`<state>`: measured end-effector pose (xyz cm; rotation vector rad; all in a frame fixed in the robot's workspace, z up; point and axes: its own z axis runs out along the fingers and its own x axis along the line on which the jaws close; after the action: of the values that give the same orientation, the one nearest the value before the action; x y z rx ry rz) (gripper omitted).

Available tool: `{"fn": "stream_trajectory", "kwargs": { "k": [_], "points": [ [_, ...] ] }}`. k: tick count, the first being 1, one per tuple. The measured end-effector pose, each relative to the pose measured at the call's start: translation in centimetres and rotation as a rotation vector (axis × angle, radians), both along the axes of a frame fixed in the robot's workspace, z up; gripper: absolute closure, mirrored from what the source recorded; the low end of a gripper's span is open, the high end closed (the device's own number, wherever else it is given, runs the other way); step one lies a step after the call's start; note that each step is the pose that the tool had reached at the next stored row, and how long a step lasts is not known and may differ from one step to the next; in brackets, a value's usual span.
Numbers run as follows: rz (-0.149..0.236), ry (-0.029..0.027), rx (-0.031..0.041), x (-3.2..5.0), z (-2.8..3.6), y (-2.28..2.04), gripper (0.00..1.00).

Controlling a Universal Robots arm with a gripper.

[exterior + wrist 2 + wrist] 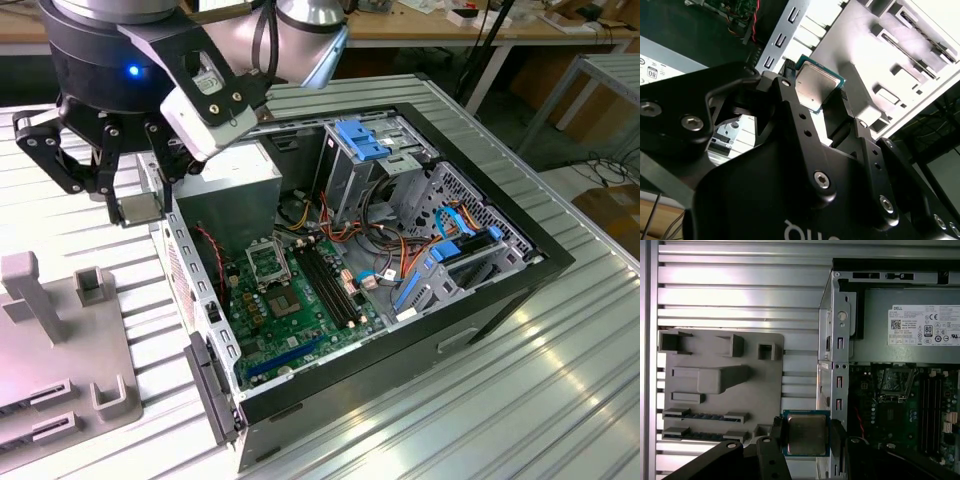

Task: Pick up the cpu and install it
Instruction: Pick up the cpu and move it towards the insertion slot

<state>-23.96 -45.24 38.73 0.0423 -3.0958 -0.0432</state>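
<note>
Gripping the cpu (806, 434) by two opposite edges, the gripper (135, 208) has its jaws narrowed onto the chip, metal lid toward both wrist views. It hangs over the ribbed table (740, 295), just outside the computer case wall (835, 365). The transfer likely requires a level chip, a steady grip and clearance over that wall. Farther in, the CPU socket (268, 262) sits on the motherboard (290, 320) beside the memory slots (330, 285).

cpu (806, 434) | square, silver-grey top, green rim | clamped by 2 edges in pincer (806, 437)

Silver-grey cpu (806, 434), black tool (815, 91), green motherboard (290, 312), grey fixture (720, 385)
</note>
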Motion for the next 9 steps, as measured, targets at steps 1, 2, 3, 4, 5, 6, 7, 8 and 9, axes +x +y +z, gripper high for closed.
{"fn": "stream_trajectory", "kwargs": {
  "k": [1, 2, 3, 4, 5, 6, 7, 8, 9],
  "points": [
    [0.000, 0.0002, -0.0001, 0.15, 0.00, 0.00, 0.53],
    [0.000, 0.0005, 0.0000, 0.34, 0.00, 0.00, 0.53],
    [0.000, 0.0007, 0.0000, 0.48, 0.00, 0.00, 0.53],
    [0.000, 0.0009, 0.0000, 0.62, 0.00, 0.00, 0.53],
    [0.000, 0.0011, 0.0000, 0.77, 0.00, 0.00, 0.53],
    [0.000, 0.0014, 0.0000, 0.94, 0.00, 0.00, 0.53],
    [0.000, 0.0016, 0.0000, 1.08, 0.00, 0.00, 0.53],
    [0.000, 0.0018, 0.0000, 1.22, 0.00, 0.00, 0.53],
    [0.000, 0.0020, 0.0000, 1.36, 0.00, 0.00, 0.53]
  ]
}}
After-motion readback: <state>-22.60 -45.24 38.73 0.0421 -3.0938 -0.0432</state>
